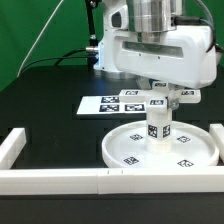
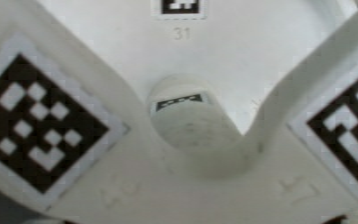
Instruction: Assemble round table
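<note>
While the leg (image 1: 160, 129) stands upright on the round disc (image 1: 127, 146) on the black desk (image 1: 50, 100), the pincer (image 1: 160, 104) grips the cross-shaped base (image 2: 176, 150) above it.

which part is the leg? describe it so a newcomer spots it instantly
Find the large round disc lying flat inside the white border rail, nearest the camera. The leg is the short upright white cylinder standing at the disc's middle, under the gripper. Unlike the flat marker board behind, it stands upright with tags around its side.
</note>
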Available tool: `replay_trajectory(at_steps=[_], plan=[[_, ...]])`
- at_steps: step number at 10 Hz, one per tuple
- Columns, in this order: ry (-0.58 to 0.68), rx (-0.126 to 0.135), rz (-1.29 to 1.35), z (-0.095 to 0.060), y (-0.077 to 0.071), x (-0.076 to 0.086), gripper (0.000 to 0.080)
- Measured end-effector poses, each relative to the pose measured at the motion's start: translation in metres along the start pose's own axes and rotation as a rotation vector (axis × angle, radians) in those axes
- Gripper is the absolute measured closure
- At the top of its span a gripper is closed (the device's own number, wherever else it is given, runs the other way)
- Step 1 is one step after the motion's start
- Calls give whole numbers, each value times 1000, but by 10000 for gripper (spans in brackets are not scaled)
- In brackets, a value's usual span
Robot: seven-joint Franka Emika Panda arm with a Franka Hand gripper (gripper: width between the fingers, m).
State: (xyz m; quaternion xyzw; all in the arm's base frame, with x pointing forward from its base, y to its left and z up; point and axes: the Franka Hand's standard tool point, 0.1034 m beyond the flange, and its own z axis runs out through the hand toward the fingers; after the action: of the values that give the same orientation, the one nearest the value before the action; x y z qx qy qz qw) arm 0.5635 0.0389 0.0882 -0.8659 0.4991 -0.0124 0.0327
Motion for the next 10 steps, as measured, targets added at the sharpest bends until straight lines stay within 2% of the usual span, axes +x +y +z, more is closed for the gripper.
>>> replay_trajectory(at_steps=[3, 7, 8, 10], plan=[[11, 12, 326, 0, 0, 0, 348], [11, 12, 326, 1, 0, -1, 343], [5, 8, 298, -1, 0, -2, 201], [-24, -1, 205, -16, -4, -6, 154]])
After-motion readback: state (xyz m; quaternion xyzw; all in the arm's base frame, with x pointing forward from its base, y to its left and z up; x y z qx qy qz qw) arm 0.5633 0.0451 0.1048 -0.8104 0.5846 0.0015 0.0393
